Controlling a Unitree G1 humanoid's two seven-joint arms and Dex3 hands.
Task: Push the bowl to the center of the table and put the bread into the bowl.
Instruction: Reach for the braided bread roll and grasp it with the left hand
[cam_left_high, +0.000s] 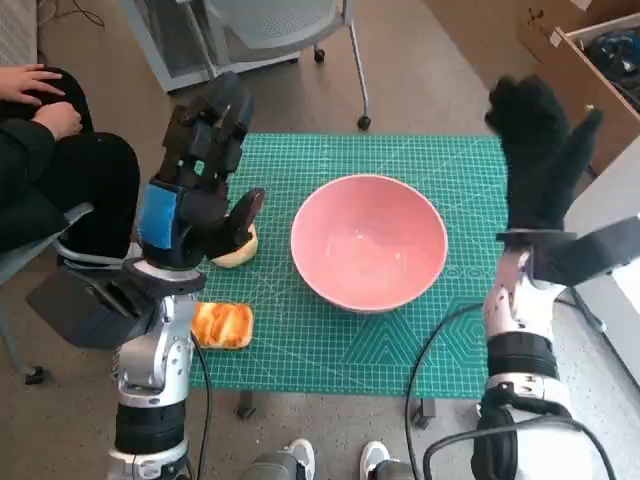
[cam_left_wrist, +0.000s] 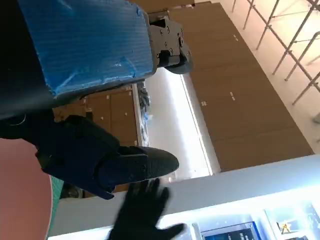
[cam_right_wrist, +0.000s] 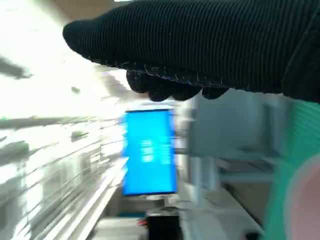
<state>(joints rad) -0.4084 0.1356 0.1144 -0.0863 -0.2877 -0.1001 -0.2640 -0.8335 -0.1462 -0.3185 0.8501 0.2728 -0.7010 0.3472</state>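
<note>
Green cutting mat (cam_left_high: 330, 350) covers the small table, brown floor round it, a chair base at 12 o'clock, a seated person's dark legs (cam_left_high: 60, 190) at 9 o'clock. Pink bowl (cam_left_high: 368, 240) sits upright near mat centre, a touch toward 3 o'clock, so my read is the push is mostly done. Two bread pieces lie well apart from the bowl at the mat's 8 o'clock edge: a pale one (cam_left_high: 240, 250) partly hidden under the left hand, a glazed golden one (cam_left_high: 222, 325) nearer the robot. Left hand (cam_left_high: 205, 165) hovers raised above the pale bread, fingers spread, holding nothing; likely staged for a grasp. Right hand (cam_left_high: 540, 150) is lifted beyond the mat's 2 o'clock corner, fingers splayed, empty, clear of the bowl. Mat has printed grid lines and angled line patterns; blue screen (cam_right_wrist: 149, 152) in the right wrist view is blurred, no readable writing anywhere.
</note>
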